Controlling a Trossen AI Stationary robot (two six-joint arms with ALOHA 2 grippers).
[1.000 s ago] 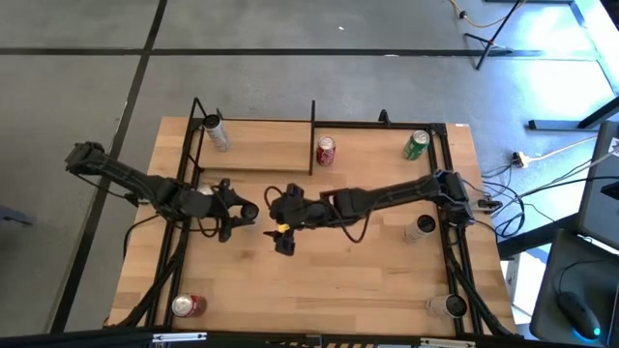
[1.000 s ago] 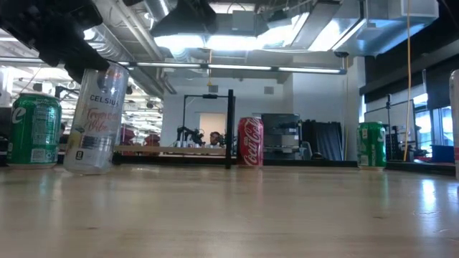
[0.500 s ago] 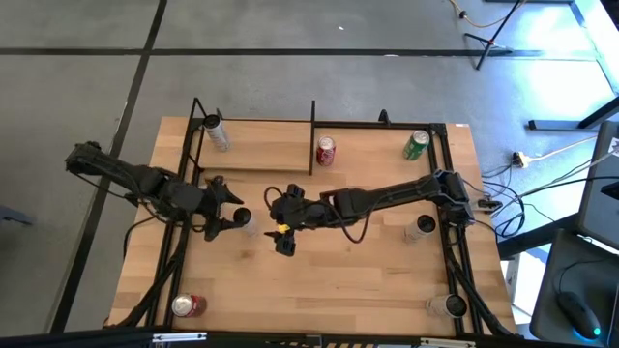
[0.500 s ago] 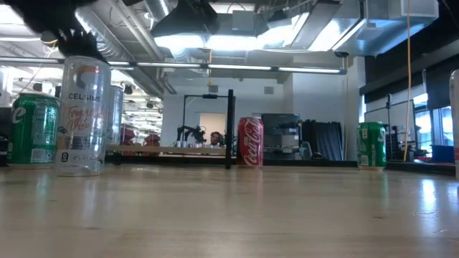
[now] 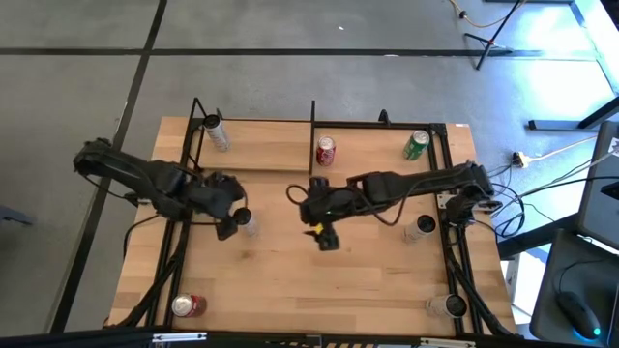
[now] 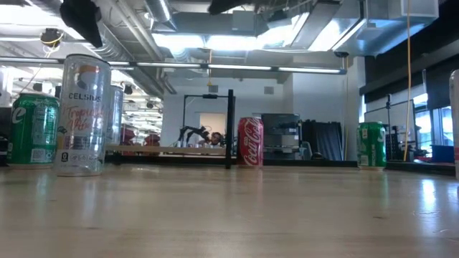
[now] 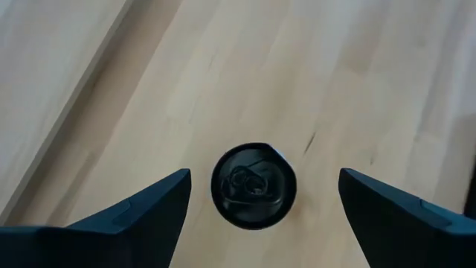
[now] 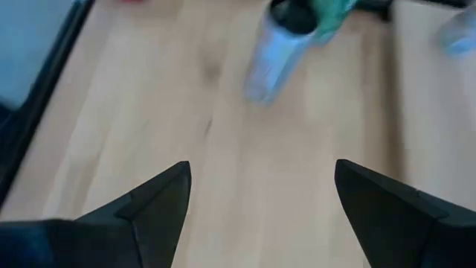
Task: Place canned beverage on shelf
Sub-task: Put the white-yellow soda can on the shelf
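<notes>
A silver Celsius can [image 6: 82,115] stands upright on its base on the tabletop; the high view shows it [image 5: 248,223] left of centre. My left gripper [image 5: 235,215] hovers above it, open, with its fingers wide on either side of the can's top [image 7: 253,184] and clear of it. My right gripper [image 5: 324,235] is open and empty over the table's middle. The shelf [image 5: 261,147], a light-wood board in black rods, lies at the far left with another silver can [image 5: 218,132] on it.
A red cola can [image 5: 326,151] stands just right of the shelf and a green can [image 5: 416,145] at the far right. Two silver cans [image 5: 422,227] [image 5: 453,305] stand by the right edge and a red can [image 5: 187,305] at the near left. Black frame rods [image 5: 311,135] border the table.
My left gripper has set the tilted Celsius can upright on the table, let go of it and gone up clear of its top. My right gripper has gone toward the table's right edge, away from the can.
</notes>
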